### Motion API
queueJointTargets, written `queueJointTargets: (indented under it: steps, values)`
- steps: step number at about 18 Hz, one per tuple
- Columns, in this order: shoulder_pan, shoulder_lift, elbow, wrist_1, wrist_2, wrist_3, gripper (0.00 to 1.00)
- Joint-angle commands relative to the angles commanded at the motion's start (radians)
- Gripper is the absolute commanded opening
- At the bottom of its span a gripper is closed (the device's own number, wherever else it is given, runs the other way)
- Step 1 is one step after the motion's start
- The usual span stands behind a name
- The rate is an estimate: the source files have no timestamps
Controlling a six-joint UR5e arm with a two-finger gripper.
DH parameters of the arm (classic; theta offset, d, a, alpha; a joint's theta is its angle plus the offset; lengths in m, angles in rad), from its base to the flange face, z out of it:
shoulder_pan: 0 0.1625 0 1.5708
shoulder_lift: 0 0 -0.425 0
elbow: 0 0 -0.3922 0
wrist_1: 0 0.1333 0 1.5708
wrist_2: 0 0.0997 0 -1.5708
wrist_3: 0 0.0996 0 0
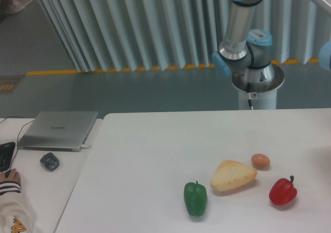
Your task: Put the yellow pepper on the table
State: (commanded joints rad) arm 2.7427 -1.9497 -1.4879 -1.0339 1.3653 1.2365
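Here the table fills the lower right of the frame, bearing a green pepper, bread, egg and red pepper. Yellow pepper: not visible. Gripper: out of frame; jaw state cannot be told. Arm at upper right.

We cannot find the gripper anywhere: the arm runs out past the top and right edges. The yellow pepper shows nowhere on the table, whose near and right sides are cropped. At bottom left, a sleeved hand and keyboard are cut off.
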Motion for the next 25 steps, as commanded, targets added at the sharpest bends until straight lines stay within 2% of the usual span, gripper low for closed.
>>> queueJointTargets:
  steps: [5, 9, 12, 18, 23, 25]
  values:
    - [0.026, -0.017, 0.005, 0.008, -0.003, -0.087, 1.00]
    - [0.055, -0.060, 0.049, 0.017, -0.012, -0.121, 1.00]
    - [0.095, -0.089, 0.074, 0.021, -0.072, -0.216, 1.00]
    - [0.143, -0.115, 0.069, 0.021, -0.080, -0.249, 1.00]
    - [0.144, -0.129, 0.069, 0.018, -0.072, -0.258, 1.00]
    - [0.144, -0.146, 0.075, 0.018, -0.074, -0.319, 1.00]
